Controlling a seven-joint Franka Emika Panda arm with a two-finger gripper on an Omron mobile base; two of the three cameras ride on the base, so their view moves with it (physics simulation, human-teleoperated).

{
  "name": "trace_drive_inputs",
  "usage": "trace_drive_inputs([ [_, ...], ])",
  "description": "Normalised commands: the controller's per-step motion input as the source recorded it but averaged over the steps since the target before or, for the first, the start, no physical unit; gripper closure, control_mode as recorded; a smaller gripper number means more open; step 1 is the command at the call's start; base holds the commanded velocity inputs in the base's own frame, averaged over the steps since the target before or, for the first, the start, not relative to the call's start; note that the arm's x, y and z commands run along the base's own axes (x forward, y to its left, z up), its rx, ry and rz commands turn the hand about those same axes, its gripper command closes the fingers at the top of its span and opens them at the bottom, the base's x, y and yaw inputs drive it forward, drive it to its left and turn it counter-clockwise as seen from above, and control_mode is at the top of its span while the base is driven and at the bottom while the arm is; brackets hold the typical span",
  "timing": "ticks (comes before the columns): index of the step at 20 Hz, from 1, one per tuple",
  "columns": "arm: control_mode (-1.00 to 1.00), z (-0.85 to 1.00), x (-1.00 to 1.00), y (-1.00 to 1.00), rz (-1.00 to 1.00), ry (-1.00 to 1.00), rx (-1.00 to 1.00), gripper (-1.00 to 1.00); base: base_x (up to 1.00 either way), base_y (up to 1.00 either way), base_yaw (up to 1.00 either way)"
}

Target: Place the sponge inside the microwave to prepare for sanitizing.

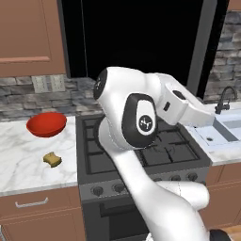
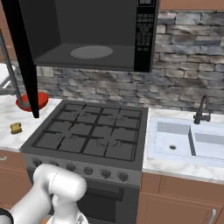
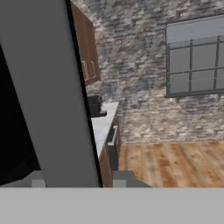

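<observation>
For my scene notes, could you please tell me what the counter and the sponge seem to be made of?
The counter looks like polished marble: white with grey veins. The sponge looks like soft foam, matte yellow-tan with a darker brownish side, though it is too small to be sure.

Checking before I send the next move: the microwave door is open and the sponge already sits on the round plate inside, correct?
Not quite. The microwave door is open, but its round plate is bare in the right base view. The sponge lies on the marble counter left of the stove, near the red bowl, as the left base view shows.
</observation>
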Motion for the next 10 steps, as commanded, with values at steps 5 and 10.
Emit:
trace_drive_inputs([
  [5,-1.0,-0.06,-0.61,0.48,0.0,0.0,-0.03,1.0,0.0,0.0,0.0],
  [10,-1.0,-0.16,-0.45,0.44,0.03,0.0,-0.02,1.0,0.0,0.0,0.0],
])
